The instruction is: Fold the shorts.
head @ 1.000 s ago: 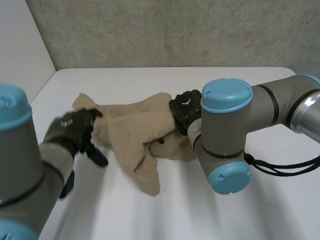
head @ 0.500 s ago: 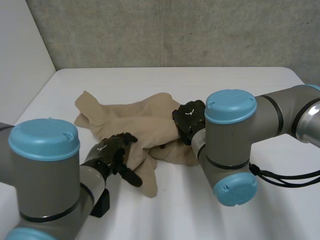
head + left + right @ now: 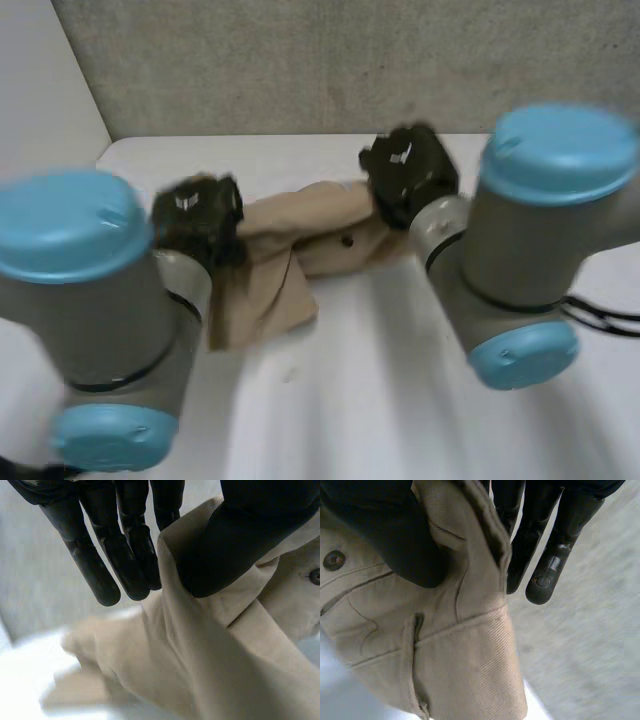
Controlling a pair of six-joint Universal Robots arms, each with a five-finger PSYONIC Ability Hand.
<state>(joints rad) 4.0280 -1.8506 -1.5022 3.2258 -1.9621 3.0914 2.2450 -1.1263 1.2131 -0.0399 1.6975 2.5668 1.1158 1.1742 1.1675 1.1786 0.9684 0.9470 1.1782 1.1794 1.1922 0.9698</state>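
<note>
Left hand [image 3: 197, 215] pinches shorts [image 3: 290, 250] edge, cloth between thumb and fingers [image 3: 125, 565]. Right hand [image 3: 408, 172] clamps other end likewise. Shorts slung between hands, leg drooping over table [image 3: 380, 400].

shorts [image 3: 290, 250]: in the head view, one end covered by the left hand [image 3: 197, 215] and left arm [image 3: 100, 290], the other by the right hand [image 3: 405, 172].
button [image 3: 315, 576]: cut by the left wrist view's edge.

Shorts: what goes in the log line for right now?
left hand: pinching shorts edge | right hand: pinching shorts edge | fold: not done
</note>
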